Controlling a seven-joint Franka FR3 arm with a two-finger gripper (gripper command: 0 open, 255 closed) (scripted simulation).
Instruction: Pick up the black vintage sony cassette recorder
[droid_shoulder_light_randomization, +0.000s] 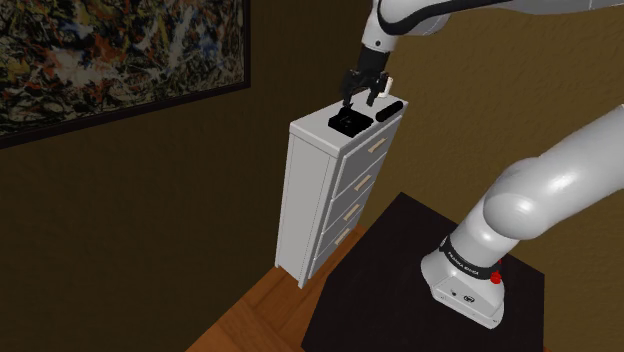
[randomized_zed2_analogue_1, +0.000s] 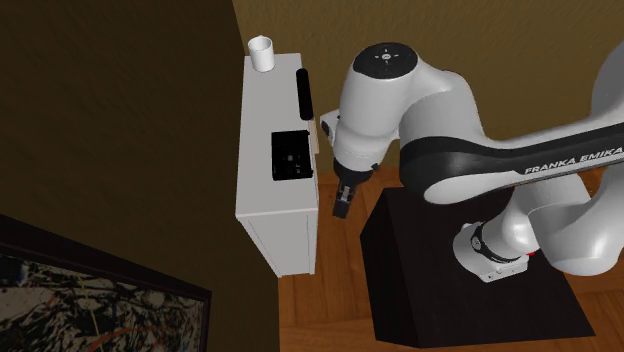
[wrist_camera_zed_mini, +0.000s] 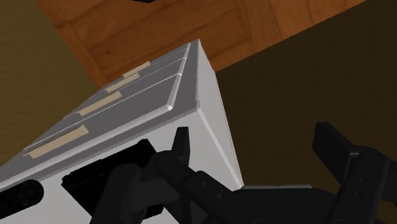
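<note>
Gripper (wrist_camera_zed_mini: 253, 130) fingers (wrist_camera_zed_mini: 181, 149) sit closest in the wrist view. They stand wide apart, open, with nothing between them. Past them is a corner of the white dresser (wrist_camera_zed_mini: 213, 102), its drawer fronts with tan handles (wrist_camera_zed_mini: 60, 141), and wood floor (wrist_camera_zed_mini: 159, 32) beyond.

Shoulder view: gripper (droid_shoulder_light_randomization: 360, 100) hangs just over the dresser (droid_shoulder_light_randomization: 300, 200) top, above the black recorder (droid_shoulder_light_randomization: 348, 122), not gripping it. Recorder lies flat on the top.

Second exterior view, from above: recorder (randomized_zed2_analogue_1: 292, 156) sits at the drawer-side edge of the dresser (randomized_zed2_analogue_1: 260, 190) top, about midway along. Gripper (randomized_zed2_analogue_1: 342, 208) shows just past that edge, near the recorder. A black bar (randomized_zed2_analogue_1: 304, 92) lies farther along the same edge, and a white cup (randomized_zed2_analogue_1: 262, 53) stands at the far corner.

Black stand (droid_shoulder_light_randomization: 400, 280) is on the floor beside the dresser. A painting (droid_shoulder_light_randomization: 100, 50) hangs on the brown wall (droid_shoulder_light_randomization: 150, 220).
</note>
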